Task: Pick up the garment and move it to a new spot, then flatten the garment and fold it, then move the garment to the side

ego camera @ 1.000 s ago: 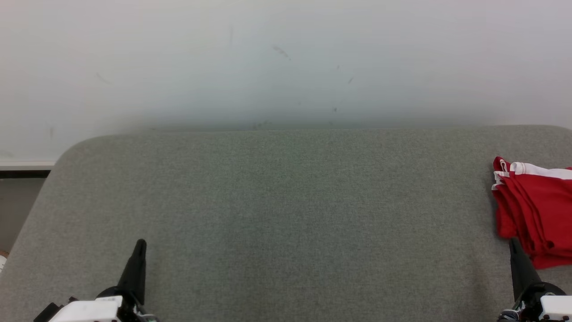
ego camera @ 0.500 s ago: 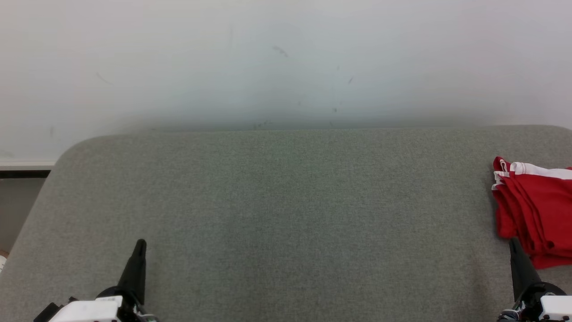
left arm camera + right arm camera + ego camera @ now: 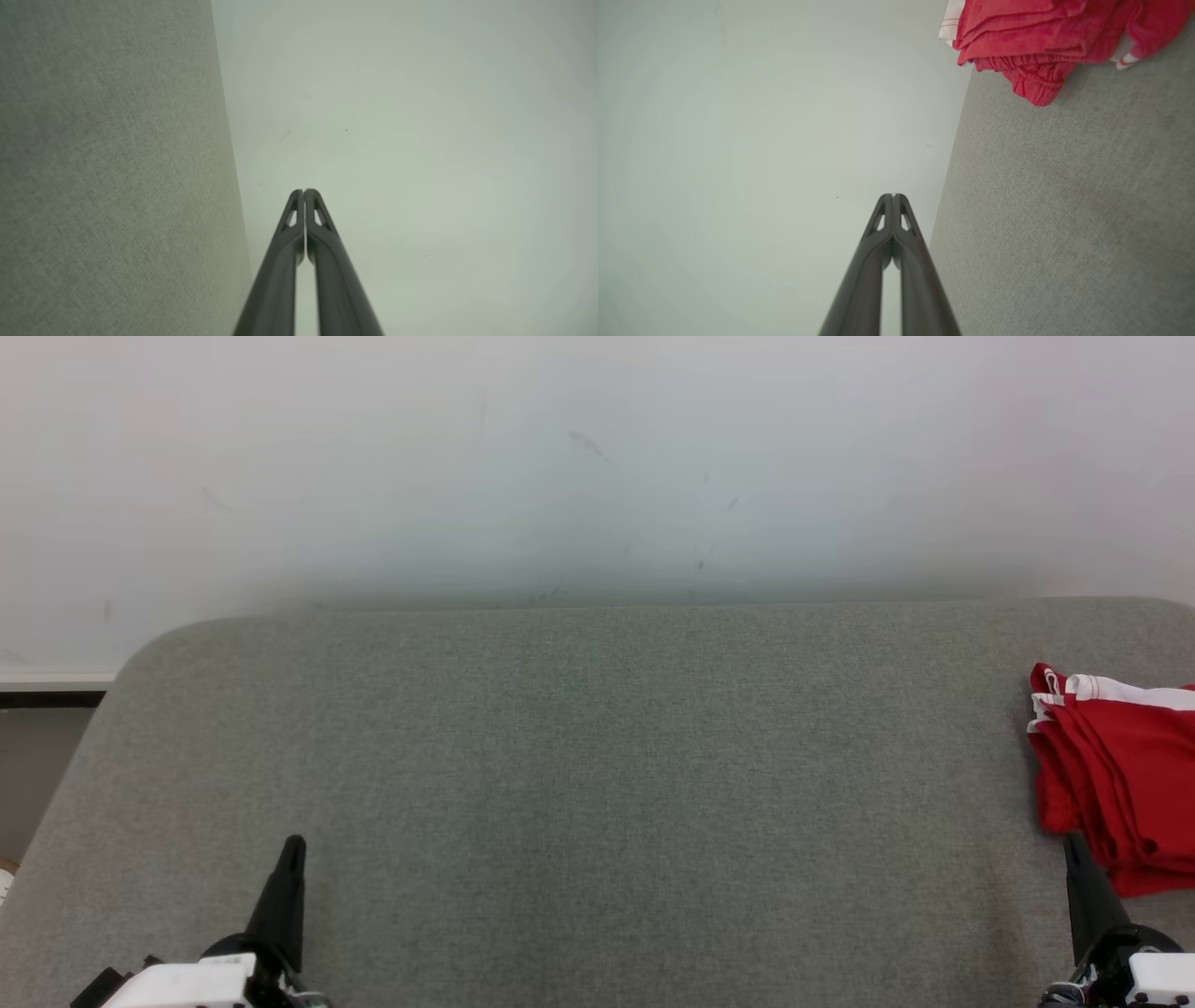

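Grey felt tabletop [image 3: 597, 756] against scuffed pale wall [image 3: 597, 457], even light

The grey padded table [image 3: 597, 756] lies open across its middle and left, from the near edge to the far edge, giving a gripper free passage there. The one obstacle on it is the folded red garment [image 3: 1120, 775], piled at the right edge. The right gripper [image 3: 1074, 845], fingers pressed together, sits near right, its tip just beside the garment's near left corner. The left gripper [image 3: 292, 847], likewise closed, sits near left, well apart from the garment. Beyond the far edge a pale wall [image 3: 597, 457] bounds the space.
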